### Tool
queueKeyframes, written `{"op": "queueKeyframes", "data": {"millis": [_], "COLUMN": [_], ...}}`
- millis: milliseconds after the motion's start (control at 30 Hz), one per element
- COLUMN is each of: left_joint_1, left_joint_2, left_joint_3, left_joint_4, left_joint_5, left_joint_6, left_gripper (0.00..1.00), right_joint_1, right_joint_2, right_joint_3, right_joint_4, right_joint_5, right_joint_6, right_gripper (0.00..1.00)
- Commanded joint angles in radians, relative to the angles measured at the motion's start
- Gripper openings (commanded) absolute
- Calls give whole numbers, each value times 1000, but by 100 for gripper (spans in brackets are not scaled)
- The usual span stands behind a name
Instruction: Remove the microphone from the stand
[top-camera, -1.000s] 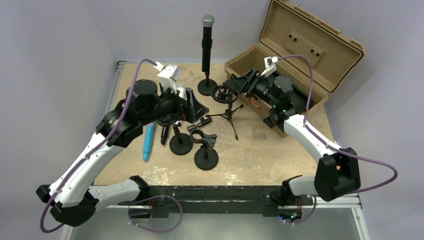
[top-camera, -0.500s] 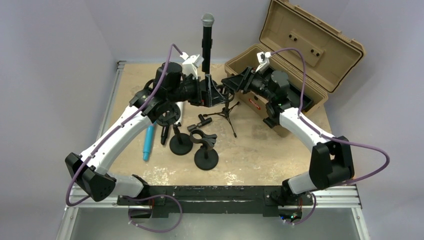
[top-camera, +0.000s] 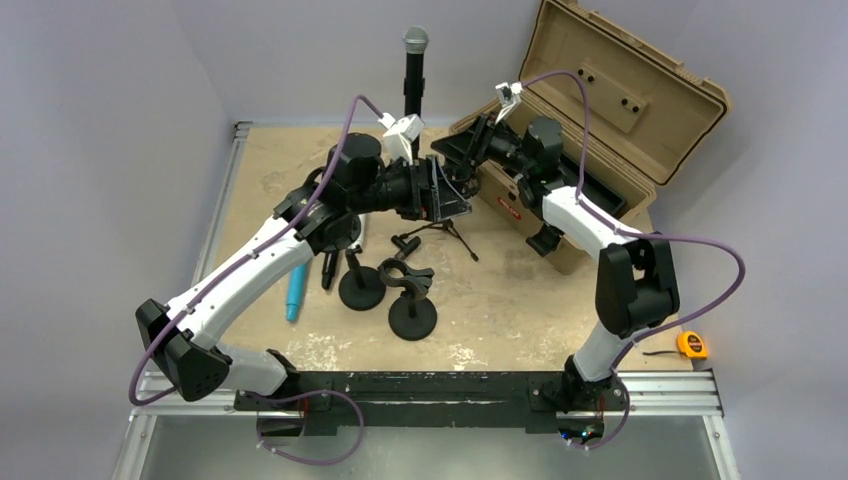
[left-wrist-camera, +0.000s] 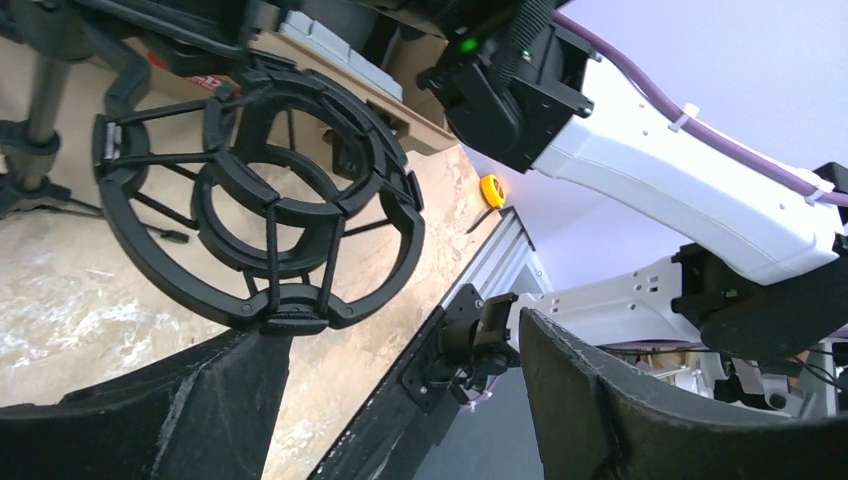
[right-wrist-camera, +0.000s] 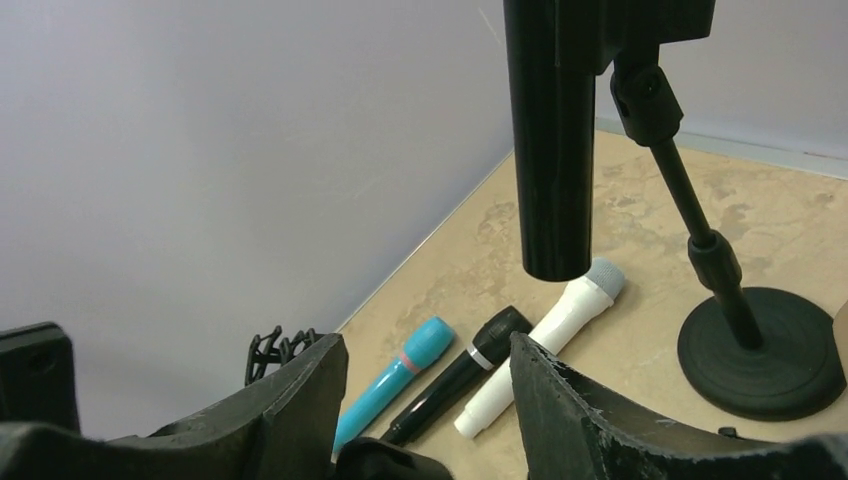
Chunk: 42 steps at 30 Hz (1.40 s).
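Top: microphone (top-camera: 413, 70) upright at far edge of table (top-camera: 280, 160), behind left gripper (top-camera: 443, 193) and right gripper (top-camera: 452, 150). Left wrist: jaws wide, empty, shock mount (left-wrist-camera: 265, 200) just ahead. Right wrist: jaws parted, part of shock mount between them, below microphone clipped in stand (right-wrist-camera: 705, 250).

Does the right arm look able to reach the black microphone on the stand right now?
Probably yes: the right gripper is open, and the microphone has its handle right in front of the jaws, though with part of the shock mount between them.
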<state>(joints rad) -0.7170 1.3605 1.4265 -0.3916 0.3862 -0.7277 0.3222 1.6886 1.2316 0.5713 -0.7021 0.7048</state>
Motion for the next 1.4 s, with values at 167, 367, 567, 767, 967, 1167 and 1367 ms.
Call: {"op": "queueKeyframes", "data": {"millis": [167, 367, 567, 767, 967, 1167, 1367], "left_joint_1": [-75, -46, 70, 133, 136, 135, 147], "left_joint_2": [47, -25, -148, -268, -343, -348, -326], "left_joint_3": [29, 56, 30, 24, -15, -34, -65], "left_joint_4": [134, -3, -78, -194, -232, -226, -183], "left_joint_5": [58, -30, -5, -39, -79, -67, -77], "left_joint_6": [-66, 46, 100, 191, 208, 193, 174], "left_gripper": [84, 95, 100, 100, 100, 100, 99], "right_joint_1": [15, 3, 3, 3, 3, 15, 210], "right_joint_2": [105, 11, -106, -309, -540, -653, -669], "right_joint_3": [129, 178, 169, 43, -140, -332, -479], "right_joint_4": [-190, -323, -440, -514, -533, -540, -456], "right_joint_5": [-13, 259, 462, 636, 716, 640, 684], "right_joint_6": [-178, -287, -329, -258, -192, -154, -58], "right_gripper": [64, 84, 92, 92, 90, 74, 66]}}
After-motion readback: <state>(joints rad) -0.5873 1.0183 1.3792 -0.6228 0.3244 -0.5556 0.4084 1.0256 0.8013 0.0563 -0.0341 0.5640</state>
